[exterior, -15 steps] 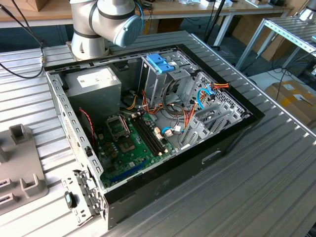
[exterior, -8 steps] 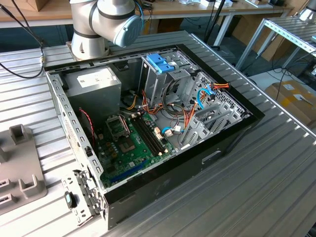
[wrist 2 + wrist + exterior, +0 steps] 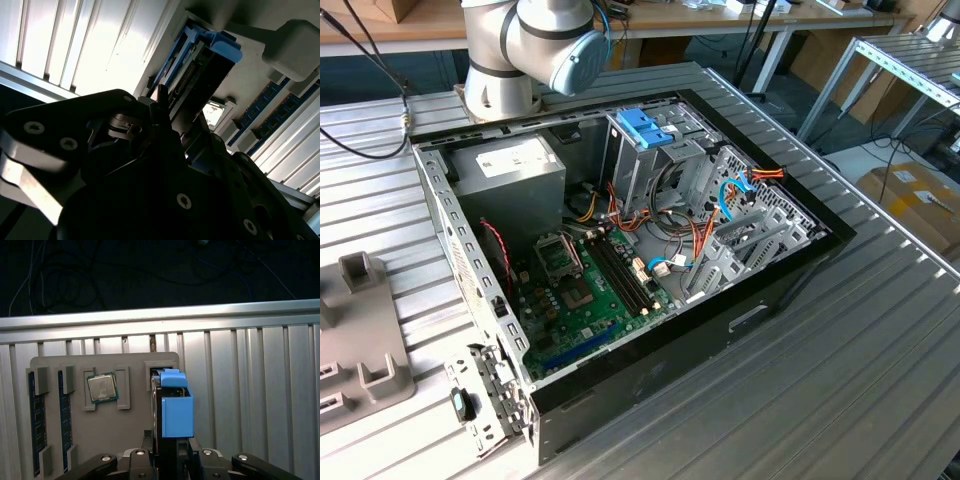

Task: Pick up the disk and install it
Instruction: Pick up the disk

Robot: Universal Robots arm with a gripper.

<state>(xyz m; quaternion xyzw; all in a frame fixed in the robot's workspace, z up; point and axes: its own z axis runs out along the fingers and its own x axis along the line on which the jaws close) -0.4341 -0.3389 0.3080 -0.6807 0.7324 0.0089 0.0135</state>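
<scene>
One disk (image 3: 175, 410), edge-on and blue-framed, is pinched in my claw (image 3: 172, 447). Its far end is right at a slot (image 3: 159, 368) in the grey tray (image 3: 135, 432), with a chip (image 3: 102, 387) and two memory sticks (image 3: 64, 420) alongside.

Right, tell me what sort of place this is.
Most likely a robotics lab or workshop set up for computer assembly: an open desktop computer case lies on a ribbed metal table, a robot arm stands beside it, and a grey parts tray holds a processor.
</scene>
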